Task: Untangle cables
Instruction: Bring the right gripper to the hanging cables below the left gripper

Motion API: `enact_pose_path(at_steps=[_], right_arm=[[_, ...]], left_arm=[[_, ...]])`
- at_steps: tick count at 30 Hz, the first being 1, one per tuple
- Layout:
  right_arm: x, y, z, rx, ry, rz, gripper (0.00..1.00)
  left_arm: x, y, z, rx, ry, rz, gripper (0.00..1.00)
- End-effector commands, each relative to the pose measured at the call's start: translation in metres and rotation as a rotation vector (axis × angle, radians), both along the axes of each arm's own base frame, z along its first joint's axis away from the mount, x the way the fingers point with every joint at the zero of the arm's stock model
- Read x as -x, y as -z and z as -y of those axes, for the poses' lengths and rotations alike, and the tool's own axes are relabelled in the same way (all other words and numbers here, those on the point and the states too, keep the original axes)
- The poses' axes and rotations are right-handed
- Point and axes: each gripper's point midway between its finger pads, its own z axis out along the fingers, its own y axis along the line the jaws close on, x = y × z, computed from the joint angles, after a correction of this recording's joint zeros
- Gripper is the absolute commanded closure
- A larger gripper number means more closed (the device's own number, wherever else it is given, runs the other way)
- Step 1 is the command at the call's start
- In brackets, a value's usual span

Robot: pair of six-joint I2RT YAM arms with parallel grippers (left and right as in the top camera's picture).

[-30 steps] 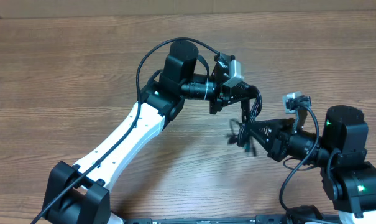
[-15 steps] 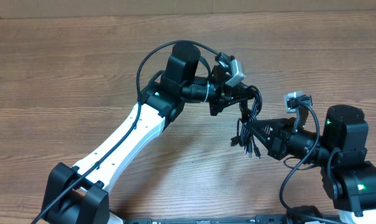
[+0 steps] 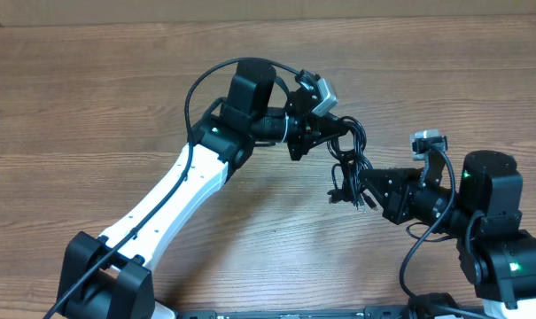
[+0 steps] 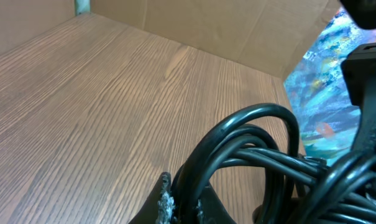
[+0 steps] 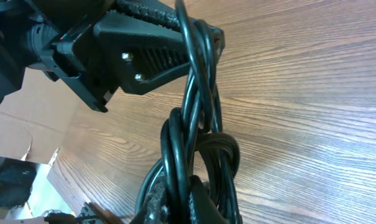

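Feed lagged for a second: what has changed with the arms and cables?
The left gripper shifted up-left in the overhead view, drawing the cables with it. The right gripper kept its place; both still hold them.

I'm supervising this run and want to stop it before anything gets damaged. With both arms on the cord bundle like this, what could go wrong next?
1. The left gripper and right gripper both clamp the same twisted cables, close together. Pulling apart may tighten the knot rather than loosen it.
2. The plug ends dangle below the bundle and could snag in a loop.
3. With so little gap between the grippers, a twisting move might bump them together.
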Motion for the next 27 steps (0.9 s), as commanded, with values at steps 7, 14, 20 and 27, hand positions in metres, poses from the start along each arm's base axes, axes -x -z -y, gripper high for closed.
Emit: enact_pose_path(at_steps=[7,14,20,27], right_arm=[[-0.023,-0.014,0.023,0.021,0.189,0.048,0.96],[-0.035,-0.034,0.025,-0.008,0.221,0.133,0.96],[-0.046,-0.031,0.045,0.059,0.338,0.149,0.96],[-0.054,-0.045,0.048,0.053,0.361,0.221,0.96]], left_arm=[[0.028,-0.023,0.006,0.076,0.136,-0.019,0.96],[0.039,-0.023,0.014,0.075,0.167,-0.024,0.96],[0.051,-0.026,0.017,0.094,0.222,-0.037,0.96],[0.067,-0.027,0.026,0.103,0.281,-0.026,0.96]])
